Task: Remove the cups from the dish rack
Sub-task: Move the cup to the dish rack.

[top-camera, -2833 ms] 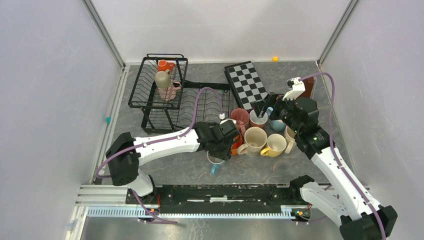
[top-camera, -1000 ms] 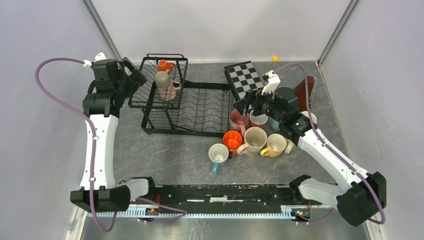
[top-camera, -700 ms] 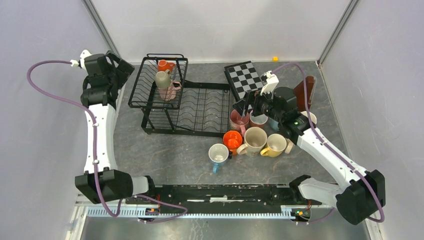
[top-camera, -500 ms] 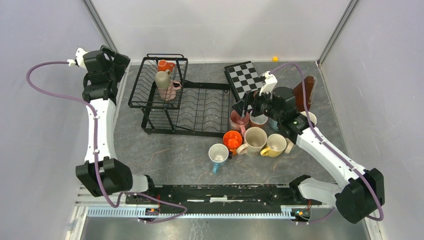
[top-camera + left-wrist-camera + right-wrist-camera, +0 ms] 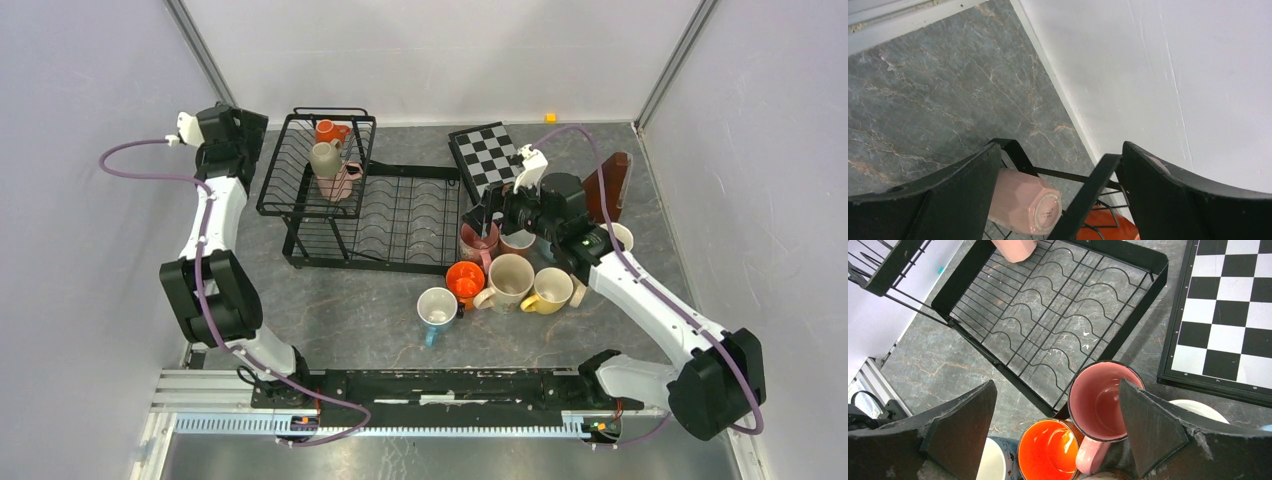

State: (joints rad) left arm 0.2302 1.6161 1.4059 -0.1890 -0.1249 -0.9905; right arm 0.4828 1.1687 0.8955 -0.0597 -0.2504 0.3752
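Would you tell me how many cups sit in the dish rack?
3, two in the basket: orange cup at the back, beige cup in the middle; pink cup on the lower rack beneath; none seems hidden.

Grey, marble-veined worktop point(image 5: 340, 300), closed in by pale, plain walls point(image 5: 450, 50) at back, left and right; slanted metal posts point(image 5: 205, 65) in both far corners; ribbed aluminium rail point(image 5: 440, 425) along the near edge; small orange block point(image 5: 550, 117) at the foot of the back wall; soft, even light, faint shadows.
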